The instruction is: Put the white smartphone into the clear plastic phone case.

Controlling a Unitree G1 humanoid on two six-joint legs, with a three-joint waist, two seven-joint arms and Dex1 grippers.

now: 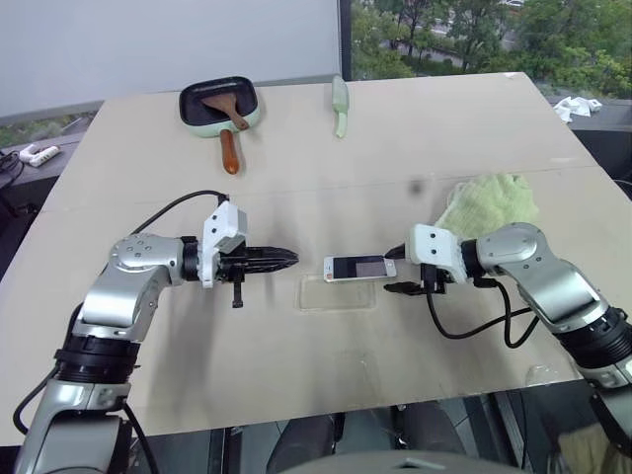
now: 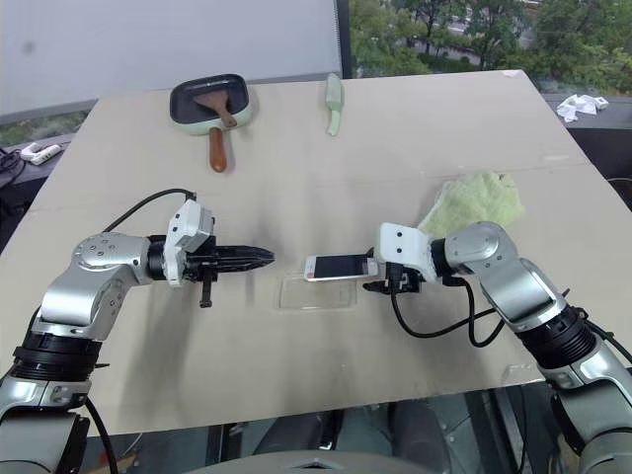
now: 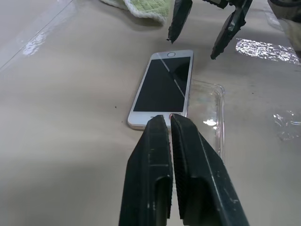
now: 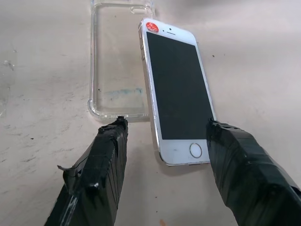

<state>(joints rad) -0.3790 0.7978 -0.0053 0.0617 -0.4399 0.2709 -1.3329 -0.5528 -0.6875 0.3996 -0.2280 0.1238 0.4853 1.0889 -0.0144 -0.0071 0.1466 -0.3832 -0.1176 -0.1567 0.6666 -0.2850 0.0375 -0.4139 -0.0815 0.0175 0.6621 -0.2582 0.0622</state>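
Left eye view: the white smartphone lies flat, screen up, mid-table, its long side against the far edge of the clear plastic phone case, which lies open side up just nearer the robot. The left gripper points level at one short end of the phone, fingers pressed together on nothing; the right gripper faces the other end with its fingers spread. Likely the arms bracket the phone so one can push or steady while the other pinches. Farther back on the table: a green cloth behind the right arm, a dark pan with a wooden handle, and a pale green utensil. Right eye view: same layout; phone and case look to overlap slightly along their shared edge. Left wrist view: the closed fingers stop just short of the phone's near end, apparently not touching; the right gripper's spread tips hover past the home-button end. Right wrist view: its own two fingers straddle the home-button end, gripping nothing. Here a red sticker shows at the phone's far end, and the phone's long edge rides over the case's rim rather than seating inside.
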